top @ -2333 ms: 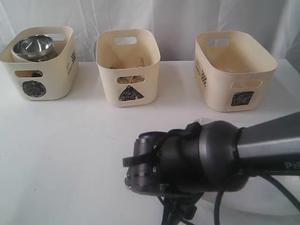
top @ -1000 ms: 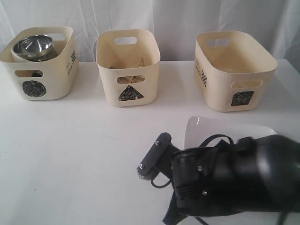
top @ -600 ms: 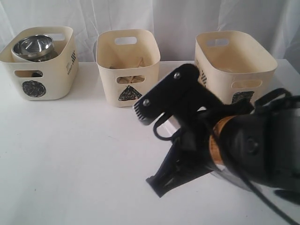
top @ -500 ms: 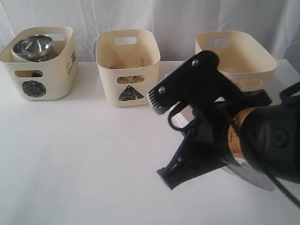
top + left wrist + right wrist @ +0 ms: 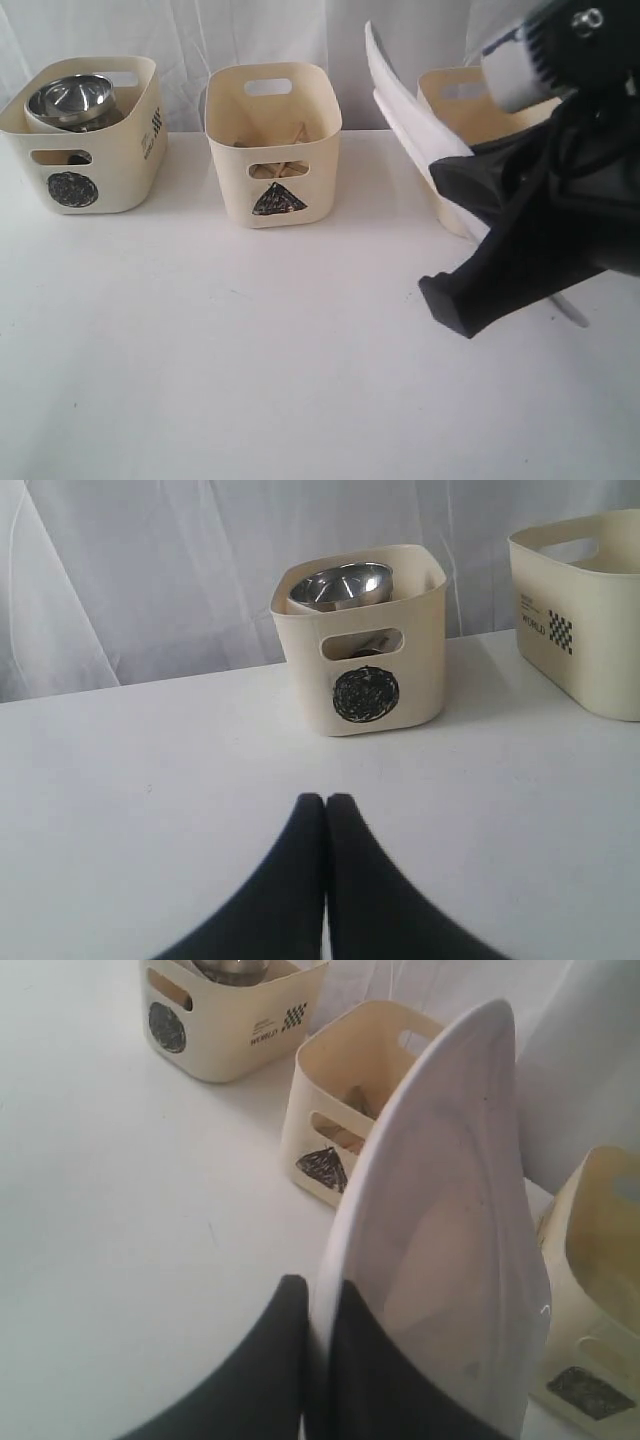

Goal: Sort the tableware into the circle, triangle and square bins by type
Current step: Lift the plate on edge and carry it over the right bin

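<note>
Though empty, left gripper (image 5: pixel 325 805) closed; right gripper (image 5: pixel 315 1300) clamped on the rim of the tilted plate (image 5: pixel 450 1210).

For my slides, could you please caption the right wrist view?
Right gripper clamps the white plate near the square bin.

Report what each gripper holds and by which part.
The right gripper pinches the white plate by its rim, one finger on each face. The left gripper is shut on nothing.

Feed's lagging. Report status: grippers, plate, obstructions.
Right gripper shut on white plate, held on edge near square bin. Left gripper shut, empty, over table. No obstruction seen.
</note>
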### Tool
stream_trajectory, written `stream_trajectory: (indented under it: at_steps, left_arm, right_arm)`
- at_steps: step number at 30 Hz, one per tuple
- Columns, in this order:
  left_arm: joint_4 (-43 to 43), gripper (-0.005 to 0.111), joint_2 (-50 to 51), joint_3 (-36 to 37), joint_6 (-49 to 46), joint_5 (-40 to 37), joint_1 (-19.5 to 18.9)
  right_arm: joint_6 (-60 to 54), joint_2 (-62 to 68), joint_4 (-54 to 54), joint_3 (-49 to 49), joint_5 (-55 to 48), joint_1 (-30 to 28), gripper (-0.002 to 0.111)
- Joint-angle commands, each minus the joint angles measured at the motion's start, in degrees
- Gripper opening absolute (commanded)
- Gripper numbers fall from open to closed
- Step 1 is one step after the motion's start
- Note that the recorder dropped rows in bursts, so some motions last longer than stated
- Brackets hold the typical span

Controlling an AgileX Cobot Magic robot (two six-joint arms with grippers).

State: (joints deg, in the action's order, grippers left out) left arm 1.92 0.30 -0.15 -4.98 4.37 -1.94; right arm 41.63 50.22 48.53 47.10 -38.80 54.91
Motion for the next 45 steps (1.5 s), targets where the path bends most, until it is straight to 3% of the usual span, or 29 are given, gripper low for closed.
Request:
stream_trajectory:
  at_steps: [1,4,11,18,29,45]
  left_arm:
    - [-0.13,0.000,-0.30,0.15,0.03,0.39,-0.03]
    - [-0.13,0.000,-0.30,0.15,0.03,0.39,-0.03]
    - [-0.13,0.000,-0.30,0.15,0.03,0.39,-0.03]
    - [-0.13,0.000,-0.30,0.15,0.03,0.39,-0.03]
    - [-0.13,0.000,-0.30,0.15,0.03,0.39,-0.03]
    - [-0.23,0.000,-0.30,0.15,0.03,0.39,-0.03]
  right_arm:
    - [-2.48,-1.63,9.47,0.16,2.15,0.03,0.000]
    - [-4.61,-1.63,11.79,0.27,2.28,-0.30,0.000]
    - [-6.18,-1.51,11.58,0.27,6.31,-6.88,0.000]
    - [-10.39,3.64,6.11,2.67,20.95,-22.10,0.000]
    - [-15.08,17.03,-6.92,8.99,38.80,-38.28,0.000]
    - [-23.82,36.08,-7.89,20.02,53.60,-46.94,0.000]
